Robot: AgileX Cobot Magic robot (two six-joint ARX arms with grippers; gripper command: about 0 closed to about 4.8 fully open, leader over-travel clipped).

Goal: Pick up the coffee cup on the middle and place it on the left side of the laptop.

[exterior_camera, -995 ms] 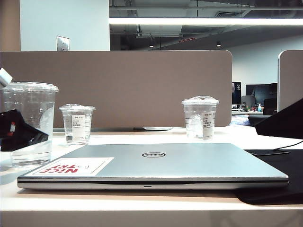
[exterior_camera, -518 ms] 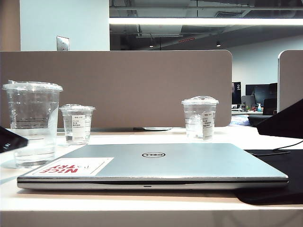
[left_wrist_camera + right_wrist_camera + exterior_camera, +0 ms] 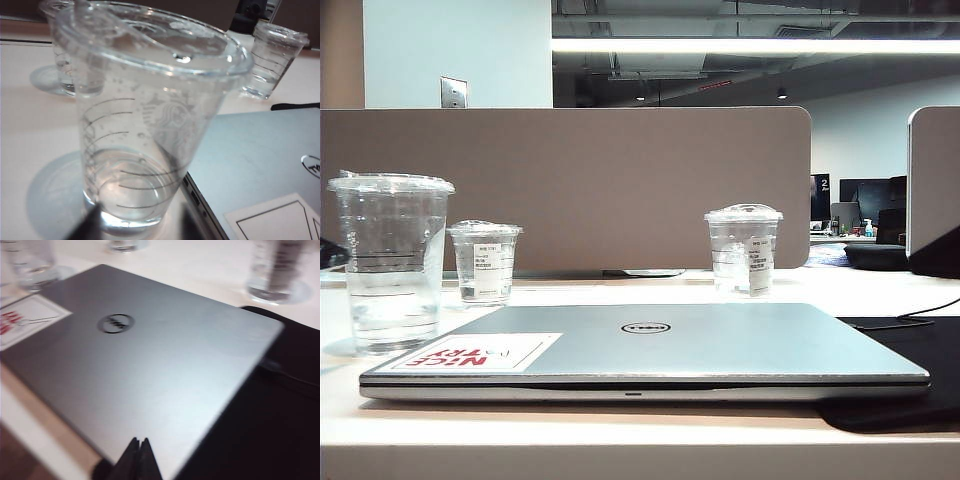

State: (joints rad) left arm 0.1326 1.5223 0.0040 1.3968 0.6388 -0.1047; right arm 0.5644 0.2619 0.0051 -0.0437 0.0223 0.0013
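Note:
The coffee cup (image 3: 390, 265), tall and clear with a flat lid and thin dark lines, stands upright on the table just left of the laptop (image 3: 650, 345). It fills the left wrist view (image 3: 150, 115), beside the laptop's corner (image 3: 260, 165). My left gripper (image 3: 142, 220) is open and drawn back from the cup. Its two dark fingertips (image 3: 95, 217) stand apart, one on either side of the cup's foot, and hold nothing. In the exterior view only a dark sliver of it (image 3: 328, 252) shows at the left edge. My right gripper (image 3: 139, 441) hangs shut off to the right of the laptop, empty.
Two shorter clear cups with domed lids and white labels stand behind the laptop, one on the left (image 3: 484, 262) and one on the right (image 3: 743, 250). A black mat (image 3: 900, 370) lies under the laptop's right side. A brown partition (image 3: 620, 180) closes the back.
My left gripper has drawn away from the coffee cup to the left edge of the exterior view, and the cup stays standing. The right arm's dark shape has swung further right.

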